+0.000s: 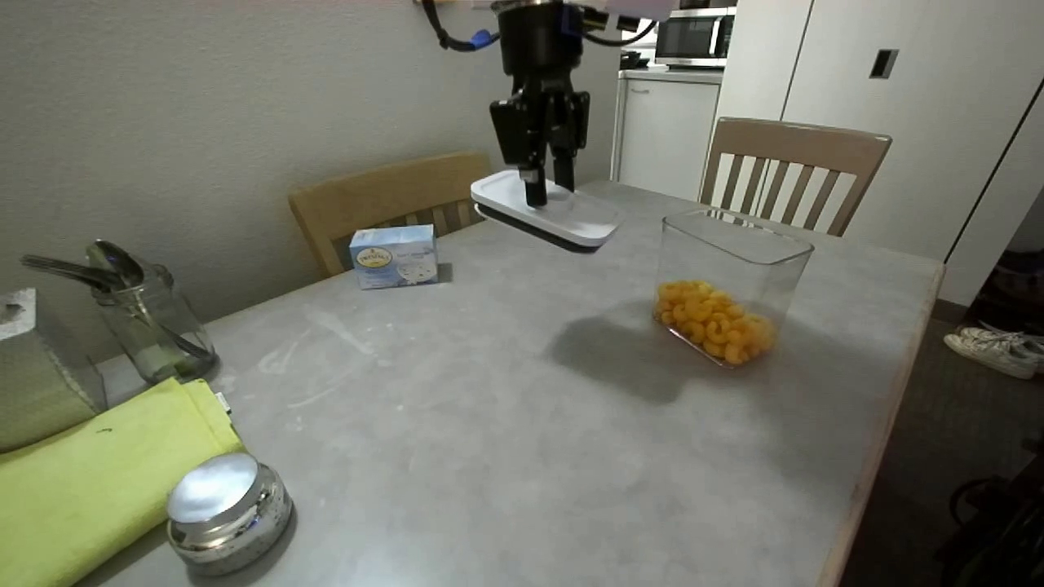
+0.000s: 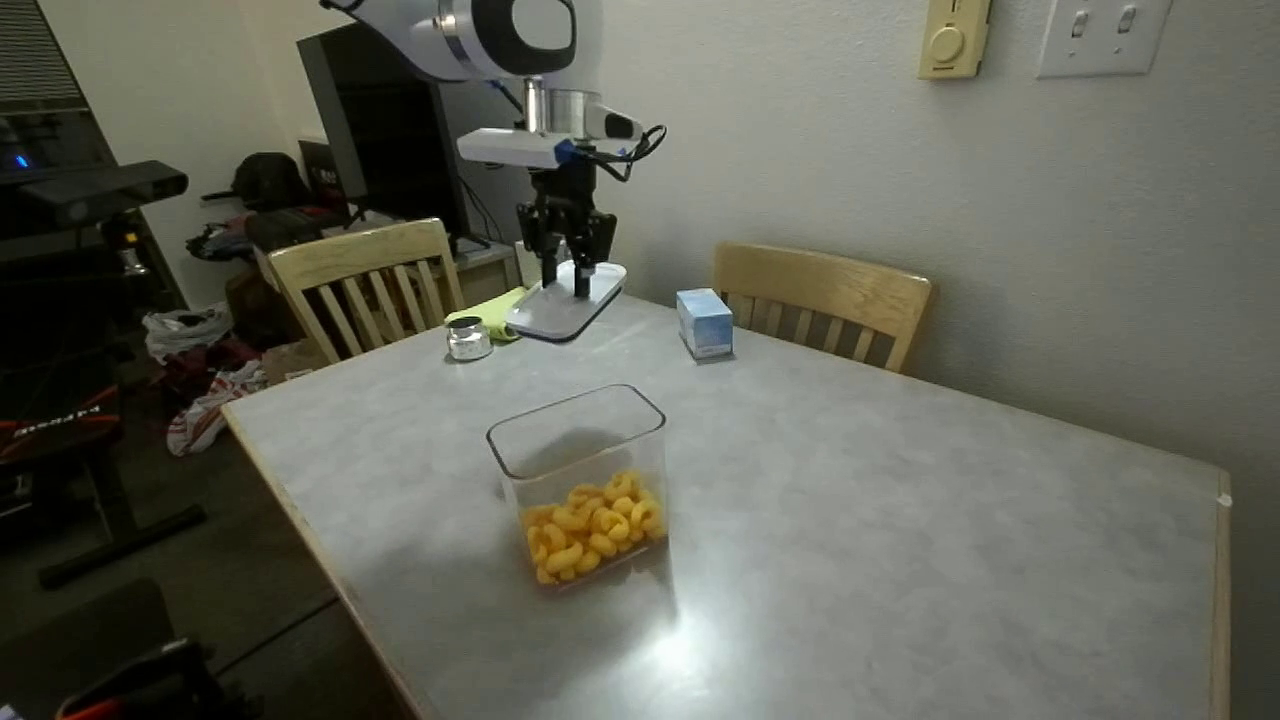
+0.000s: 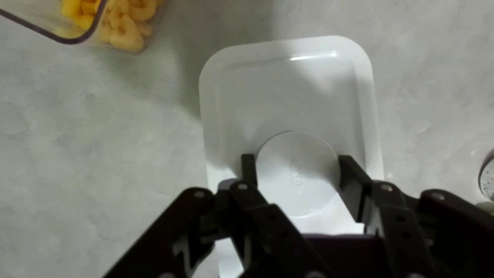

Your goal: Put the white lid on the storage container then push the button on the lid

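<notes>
The white lid (image 1: 583,222) hangs in the air above the table, roughly level, with a dark rim along its underside. My gripper (image 3: 297,166) is shut on the round button (image 3: 297,177) at the lid's centre, one finger on either side. In an exterior view the lid (image 2: 555,315) and gripper (image 2: 566,280) are up and behind the storage container (image 2: 590,465). That clear tub stands upright and uncovered, with yellow-orange pasta at its bottom. Only a corner of the container (image 3: 73,39) shows at the upper left of the wrist view.
A blue-and-white box (image 1: 395,258) stands near the table edge by the wall. A shiny metal tin (image 1: 228,514), a yellow-green cloth (image 1: 106,481) and a glass jar with cutlery (image 1: 155,326) share one end. Three wooden chairs (image 2: 825,305) (image 2: 365,285) are at the table.
</notes>
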